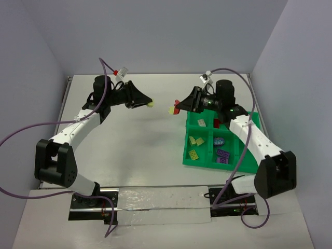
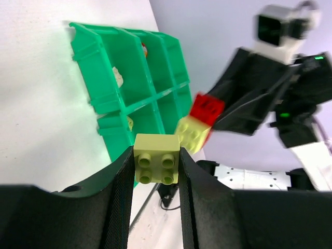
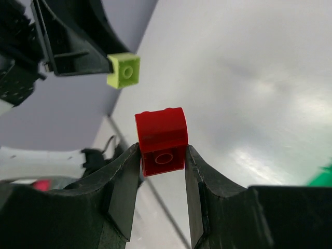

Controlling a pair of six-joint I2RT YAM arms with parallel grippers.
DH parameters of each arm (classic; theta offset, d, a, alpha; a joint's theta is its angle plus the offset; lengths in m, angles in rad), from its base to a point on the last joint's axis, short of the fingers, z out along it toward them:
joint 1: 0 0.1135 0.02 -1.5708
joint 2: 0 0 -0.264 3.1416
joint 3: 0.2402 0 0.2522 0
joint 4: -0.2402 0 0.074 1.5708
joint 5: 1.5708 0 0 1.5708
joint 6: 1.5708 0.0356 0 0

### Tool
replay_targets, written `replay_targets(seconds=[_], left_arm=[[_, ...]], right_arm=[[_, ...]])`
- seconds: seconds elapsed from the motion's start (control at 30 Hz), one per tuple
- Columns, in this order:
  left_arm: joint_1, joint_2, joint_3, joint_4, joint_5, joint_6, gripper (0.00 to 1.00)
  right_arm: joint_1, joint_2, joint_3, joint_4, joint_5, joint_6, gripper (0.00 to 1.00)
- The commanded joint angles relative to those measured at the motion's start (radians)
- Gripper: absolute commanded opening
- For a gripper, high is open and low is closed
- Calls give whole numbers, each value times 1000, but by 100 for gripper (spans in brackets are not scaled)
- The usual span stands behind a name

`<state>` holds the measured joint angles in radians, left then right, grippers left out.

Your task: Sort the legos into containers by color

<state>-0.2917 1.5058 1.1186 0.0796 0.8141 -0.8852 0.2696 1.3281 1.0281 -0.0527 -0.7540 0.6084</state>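
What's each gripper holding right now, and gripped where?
Left gripper pinches a yellow-green brick by two opposite side faces, studs facing its camera. Right gripper pinches a red brick by its sides; a pale yellow brick appears stuck to it.

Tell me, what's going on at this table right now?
Two robot arms are sorting toy bricks by colour. The left jaws are shut on a yellow-green brick, held in the air above the table. The right jaws, facing them, grip a red brick with a pale yellow brick stuck to it. Neither load is over the green tray, which holds sorted yellow bricks and purple bricks in different compartments.
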Motion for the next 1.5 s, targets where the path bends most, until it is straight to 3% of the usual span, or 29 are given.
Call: replay_targets(seconds=[0.0, 0.3, 0.43, 0.83, 0.9, 0.93, 0.97, 1.03, 1.13, 1.17, 1.37, 1.47], left_arm=[[-75, 30, 105, -158, -72, 135, 0], [-270, 124, 157, -190, -116, 177, 0], [-382, 186, 239, -356, -236, 293, 0], [-554, 353, 386, -392, -308, 326, 2], [-559, 378, 406, -391, -304, 324, 15], [-561, 387, 411, -391, -308, 324, 28], [-564, 390, 415, -393, -305, 325, 28], [-564, 400, 434, -394, -300, 328, 65], [-567, 414, 471, -401, -294, 332, 95], [-567, 417, 480, -403, -292, 333, 99], [-568, 392, 515, -436, -316, 342, 99], [-533, 317, 498, -458, -337, 365, 97]], right_arm=[[-69, -147, 106, -405, 279, -270, 0], [-172, -299, 111, -506, 656, -203, 0], [-184, -340, 104, -502, 802, -161, 0], [-197, -413, 109, -498, 845, -162, 0], [-199, -423, 104, -501, 840, -164, 0], [-199, -428, 104, -503, 838, -167, 0], [-201, -428, 102, -504, 838, -168, 0], [-200, -434, 98, -506, 838, -172, 0], [-201, -436, 95, -506, 830, -173, 0], [-201, -436, 94, -506, 827, -173, 0], [-201, -440, 93, -505, 800, -176, 0], [-201, -432, 84, -476, 679, -210, 0]])
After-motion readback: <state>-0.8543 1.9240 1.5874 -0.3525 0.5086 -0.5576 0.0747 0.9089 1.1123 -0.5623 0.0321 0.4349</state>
